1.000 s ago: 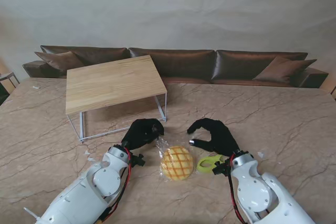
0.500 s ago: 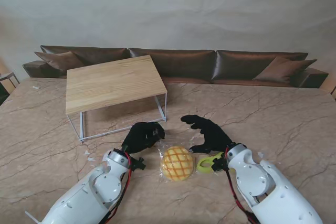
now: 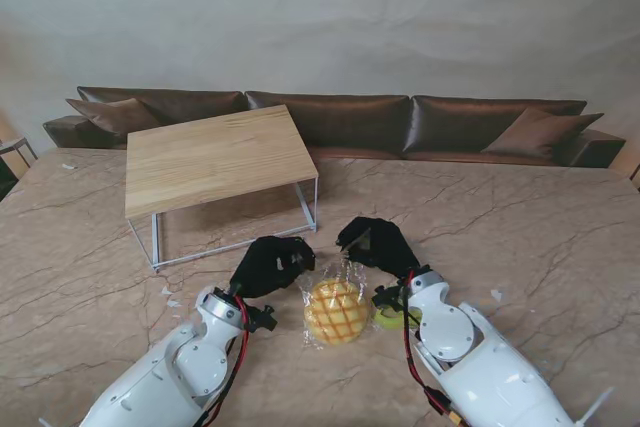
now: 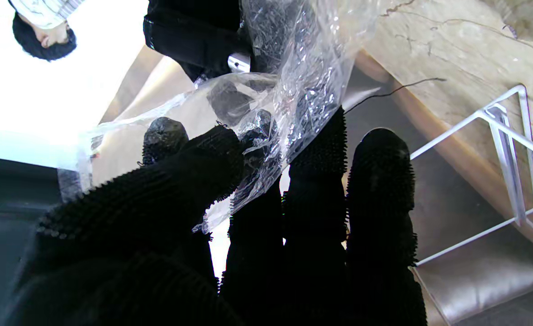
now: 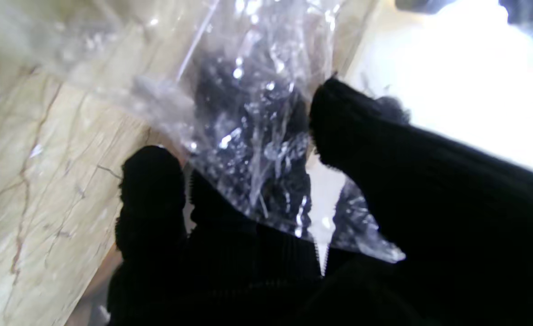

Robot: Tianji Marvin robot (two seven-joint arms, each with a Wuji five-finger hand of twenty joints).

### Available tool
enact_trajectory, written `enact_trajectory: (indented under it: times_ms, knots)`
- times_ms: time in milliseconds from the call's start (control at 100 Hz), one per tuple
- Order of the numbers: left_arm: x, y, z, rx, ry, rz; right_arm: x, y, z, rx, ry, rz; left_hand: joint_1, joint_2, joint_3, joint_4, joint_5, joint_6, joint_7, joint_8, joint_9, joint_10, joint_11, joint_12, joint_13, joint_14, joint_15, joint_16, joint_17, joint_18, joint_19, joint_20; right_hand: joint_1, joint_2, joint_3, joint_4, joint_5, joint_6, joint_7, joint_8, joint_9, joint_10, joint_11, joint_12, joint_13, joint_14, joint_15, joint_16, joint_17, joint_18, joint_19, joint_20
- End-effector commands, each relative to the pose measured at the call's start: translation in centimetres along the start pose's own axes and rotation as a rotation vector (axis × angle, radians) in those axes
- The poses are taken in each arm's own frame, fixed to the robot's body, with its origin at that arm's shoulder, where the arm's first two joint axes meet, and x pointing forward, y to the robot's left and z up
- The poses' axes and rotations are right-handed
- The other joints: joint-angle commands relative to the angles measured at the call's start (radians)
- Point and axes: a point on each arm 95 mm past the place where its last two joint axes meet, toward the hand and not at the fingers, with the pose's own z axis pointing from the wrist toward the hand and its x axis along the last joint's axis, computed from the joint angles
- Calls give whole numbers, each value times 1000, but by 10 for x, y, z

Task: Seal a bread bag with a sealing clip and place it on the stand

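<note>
1. Your left hand (image 3: 272, 264) has its thumb and fingers pinched on the clear film at the open end of the bread bag (image 3: 333, 302). Only a thin fold sits between the fingertips (image 4: 223, 140), so it may slide out if you pull hard.
2. Your right hand (image 3: 377, 244) is also curled round the same film, thumb against fingers. If the two hands pull apart unevenly, the thin plastic could tear or slip free on one side.
3. The bag lies on the marble table (image 3: 560, 237) between your hands, with the bun (image 3: 337, 310) inside. Lifting the neck too fast could drag or tip it.
4. The sealing clip (image 3: 387, 311) lies just beside your right wrist, partly hidden. Your forearm could knock it out of reach.
5. The stand (image 3: 215, 155) is well apart, to the left and farther from me; the carry risks dropping the bag if the grip is weak.
</note>
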Motion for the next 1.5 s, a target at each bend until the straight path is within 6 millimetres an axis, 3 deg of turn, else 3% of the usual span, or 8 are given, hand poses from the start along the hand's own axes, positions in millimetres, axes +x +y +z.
enact_trajectory:
  times_ms: [0, 180, 380, 550, 710, 1170, 1210, 1490]
  knots:
    - [3, 0, -2, 0, 10, 10, 8, -10, 5, -3, 32, -27, 23, -27, 7, 8, -16, -3, -2, -38, -13, -36, -15, -5, 21, -39, -15, -10, -4, -33, 6, -3, 60, 35, 5, -2, 73, -57, 21, -11, 60, -10, 31, 5, 53, 10, 66, 26, 39, -4, 62, -27]
    - [1, -7, -10, -4, 12, 40, 14, -10, 3, -54, 55, 26, -52, -43, 116, -6, -96, 40, -35, -212, -128, -76, 57, -159, -57, -11, -57, 33, -108, -24, -11, 68, 144, 28, 24, 11, 203, -52, -66, 336, -2, 28, 79, 174, 55, 6, 331, 132, 110, -25, 141, -54]
    - [-10, -27, -25, -85, 15, 63, 16, -10, -4, -97, 80, 30, -535, -47, 44, 75, -286, 180, -352, -174, -458, -89, 132, -333, -377, -12, -246, 9, -404, -9, -211, 137, 230, 68, 9, 27, 288, -60, 5, 521, -60, 16, 132, 279, 51, 14, 405, 227, 52, 11, 117, 30]
    - [-20, -46, -27, -57, -60, -16, 18, -15, -14, -128, 122, -49, -638, 343, -483, 165, -327, 216, -458, -208, -534, -68, 86, -315, -520, 17, -279, 24, -535, -12, -293, 181, 250, 72, 52, 19, 300, -74, 75, 536, -91, -42, 165, 310, 50, -7, 443, 293, 9, 27, 114, 94]
    - [-16, -52, -15, -21, -165, -66, 22, -20, -23, -128, 171, -118, -643, 593, -693, 214, -309, 279, -520, -240, -545, -33, 61, -321, -569, 38, -292, 11, -599, -23, -335, 184, 254, 64, 72, 16, 305, -75, 141, 543, -91, -65, 175, 312, 48, -13, 449, 334, -4, 24, 105, 110]
    - [3, -28, 6, -321, -273, 13, 32, -25, -27, -147, 237, -212, -485, 299, -733, 156, -473, 410, -735, -346, -710, 14, 6, -417, -709, 19, -392, -75, -692, -14, -471, 167, 254, 66, 79, 16, 306, -85, 182, 554, -87, -79, 180, 311, 49, -24, 438, 363, -6, 17, 98, 116]
    - [3, -26, 6, -344, -270, 29, 32, -25, -27, -148, 238, -215, -554, 216, -524, 132, -463, 412, -722, -344, -698, 18, 26, -425, -701, 25, -387, -72, -687, -9, -500, 206, 253, 68, 79, 16, 306, -85, 182, 554, -86, -80, 180, 310, 49, -24, 438, 365, -6, 17, 97, 116]
    - [3, -14, 6, -437, -259, 97, 35, -24, -28, -158, 247, -225, -498, 99, -169, 111, -397, 346, -591, -275, -539, -59, 160, -259, -621, 17, -321, 10, -681, 6, -501, 233, 252, 72, 76, 16, 306, -86, 186, 556, -85, -83, 180, 308, 48, -26, 429, 369, -8, 15, 95, 117]
